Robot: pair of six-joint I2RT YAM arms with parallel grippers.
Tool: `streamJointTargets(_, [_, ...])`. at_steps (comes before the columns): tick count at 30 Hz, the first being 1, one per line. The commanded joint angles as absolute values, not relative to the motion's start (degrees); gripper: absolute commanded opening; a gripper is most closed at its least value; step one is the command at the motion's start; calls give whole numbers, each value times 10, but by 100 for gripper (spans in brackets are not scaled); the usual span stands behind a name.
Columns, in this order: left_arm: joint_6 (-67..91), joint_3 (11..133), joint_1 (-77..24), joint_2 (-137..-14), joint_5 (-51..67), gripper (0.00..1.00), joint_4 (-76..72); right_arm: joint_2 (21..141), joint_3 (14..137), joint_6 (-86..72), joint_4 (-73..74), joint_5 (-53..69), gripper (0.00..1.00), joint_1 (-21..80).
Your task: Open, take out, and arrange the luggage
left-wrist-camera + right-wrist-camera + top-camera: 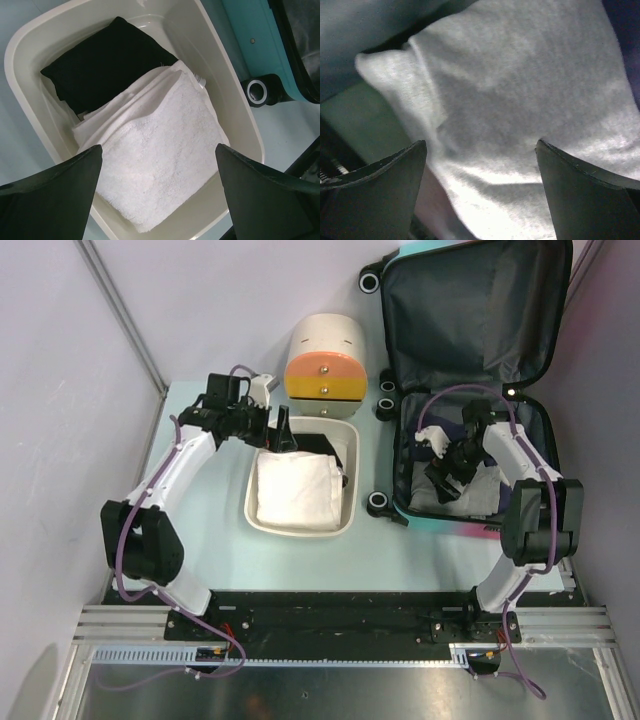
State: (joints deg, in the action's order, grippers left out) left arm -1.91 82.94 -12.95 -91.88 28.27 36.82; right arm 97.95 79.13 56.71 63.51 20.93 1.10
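Showing the open stage of the task: the luggage [470,310], a large hard-shell suitcase shaded teal to pink with black wheels and dark grey fabric lining, lies at the far right of the pale blue table [210,540]. Its lid stands upright at the back and its lower shell lies flat beside the right arm.

The right gripper [445,478] hangs inside the lower shell, jaws spread wide and empty, just above a folded light grey cloth [520,90] packed with dark navy clothing. The left gripper [159,155], likewise spread wide and holding nothing, hovers over an oval cream plastic basin [20,45] near the table's middle. The basin contains a folded white terry towel [295,490] and a flat black fabric piece [105,70]. A cream cylindrical box with orange-yellow drawers [325,360] stands behind the basin.

Judged handling: the shell is stiff, smooth and probably slippery, so it is best steadied at its rim or trim. The contents are soft, light and limp. A pinch on the grey cloth's folded edge or on a raised crease should lift it, though a single layer may slip free and unfold.
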Motion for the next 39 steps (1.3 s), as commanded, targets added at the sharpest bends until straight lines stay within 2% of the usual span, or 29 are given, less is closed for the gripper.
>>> streamJointTargets(1, [-25, 858, -134, -917, 297, 100, 363, 1009, 785, 581, 565, 169, 90, 24])
streamJointTargets(2, [-25, 857, -134, -915, 294, 100, 363, 1013, 783, 581, 555, 165, 87, 25])
streamJointTargets(5, [-24, 854, -134, -912, 289, 100, 364, 1019, 782, 584, 549, 158, 66, 28])
streamJointTargets(6, [-25, 852, -134, -910, 287, 100, 363, 1016, 782, 587, 551, 162, 51, 27])
streamJointTargets(8, [-25, 850, -134, -907, 282, 100, 364, 1004, 782, 592, 555, 166, 36, 25])
streamJointTargets(9, [-26, 847, -134, -905, 280, 100, 363, 998, 783, 596, 558, 173, 24, 24])
streamJointTargets(11, [-27, 845, -134, -904, 281, 100, 364, 979, 783, 600, 569, 185, 11, 15])
streamJointTargets(12, [-27, 843, -134, -904, 283, 100, 364, 971, 783, 603, 573, 200, 1, 11])
streamJointTargets(19, [-25, 844, -134, -907, 290, 100, 364, 908, 787, 601, 588, 270, 0, -42])
streamJointTargets(29, [-25, 866, -134, -933, 296, 100, 364, 891, 794, 553, 561, 366, 0, -85])
streamJointTargets(39, [-20, 863, -133, -932, 287, 100, 363, 887, 903, 444, 538, 454, 0, -94])
